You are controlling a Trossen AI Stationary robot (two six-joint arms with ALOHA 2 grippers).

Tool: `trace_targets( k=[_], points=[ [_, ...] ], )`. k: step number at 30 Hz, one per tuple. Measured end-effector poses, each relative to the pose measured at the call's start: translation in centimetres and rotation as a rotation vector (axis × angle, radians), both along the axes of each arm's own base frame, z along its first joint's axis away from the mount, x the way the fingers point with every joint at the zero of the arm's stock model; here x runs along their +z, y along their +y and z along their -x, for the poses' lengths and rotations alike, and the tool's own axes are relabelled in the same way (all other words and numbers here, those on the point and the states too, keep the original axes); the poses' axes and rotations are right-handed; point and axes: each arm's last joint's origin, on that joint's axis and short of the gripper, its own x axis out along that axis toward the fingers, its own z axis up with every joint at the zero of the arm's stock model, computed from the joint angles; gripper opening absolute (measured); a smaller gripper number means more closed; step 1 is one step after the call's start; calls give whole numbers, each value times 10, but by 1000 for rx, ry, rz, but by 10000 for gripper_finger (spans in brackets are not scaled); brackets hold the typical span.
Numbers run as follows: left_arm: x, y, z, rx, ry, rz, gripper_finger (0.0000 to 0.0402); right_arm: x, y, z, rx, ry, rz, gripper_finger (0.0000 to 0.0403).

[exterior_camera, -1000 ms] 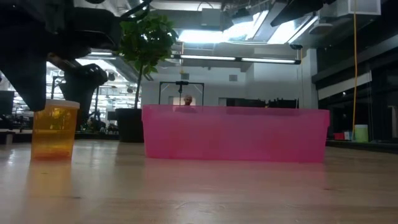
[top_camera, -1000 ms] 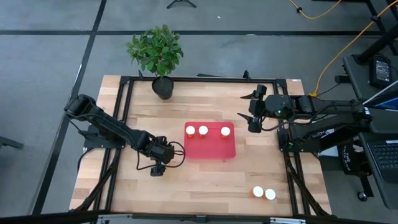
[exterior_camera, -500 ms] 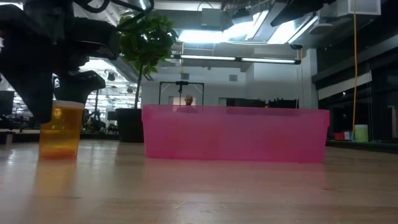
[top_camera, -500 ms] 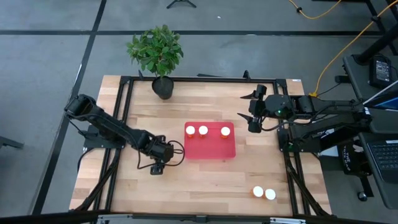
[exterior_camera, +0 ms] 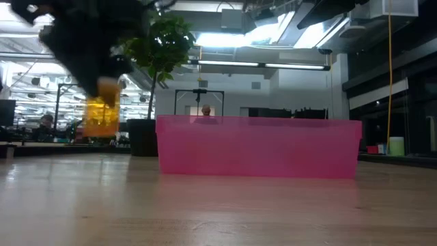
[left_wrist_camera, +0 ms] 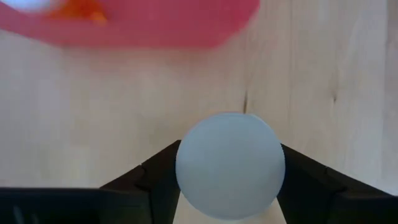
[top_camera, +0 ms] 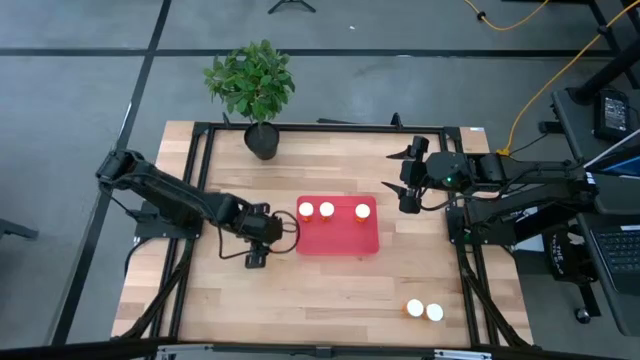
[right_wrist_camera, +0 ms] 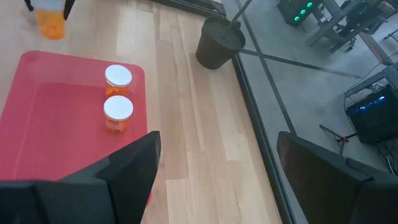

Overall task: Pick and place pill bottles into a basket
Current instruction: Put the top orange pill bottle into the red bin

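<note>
While a pill bottle (exterior_camera: 102, 115) is clamped across its white cap between the fingers of the left end effector (top_camera: 262, 226) and held clear of the worktop (top_camera: 330, 290) just beside the basket (top_camera: 338, 238), three bottles are seen standing along the basket's far side and two near the worktop's front right corner. A risk is judged here — the hanging bottle could catch the basket's wall if carried across too low. The right end effector (top_camera: 408, 183), fingers spread and empty, is parked beside the basket's far right corner.

Pale matt wooden table (top_camera: 330, 290)
</note>
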Motion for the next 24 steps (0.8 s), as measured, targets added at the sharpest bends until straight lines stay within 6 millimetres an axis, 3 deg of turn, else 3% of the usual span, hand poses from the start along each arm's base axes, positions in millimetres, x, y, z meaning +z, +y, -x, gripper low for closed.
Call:
trace_targets(
  k=[8,14,17,24],
  points=[
    [60,32,-11,-30,-106,-58,208,-1,0,0,-1,8,1,323],
    [87,59,-44,-106,-139,-119,211,-1,0,1,-1,12,1,323],
    [77,71,-63,-156,-101,-104,211,-1,0,1,-3,16,-1,323],
    [23,74,-95,-277,42,-37,211,-2,0,2,-15,21,-18,323]
  ],
)
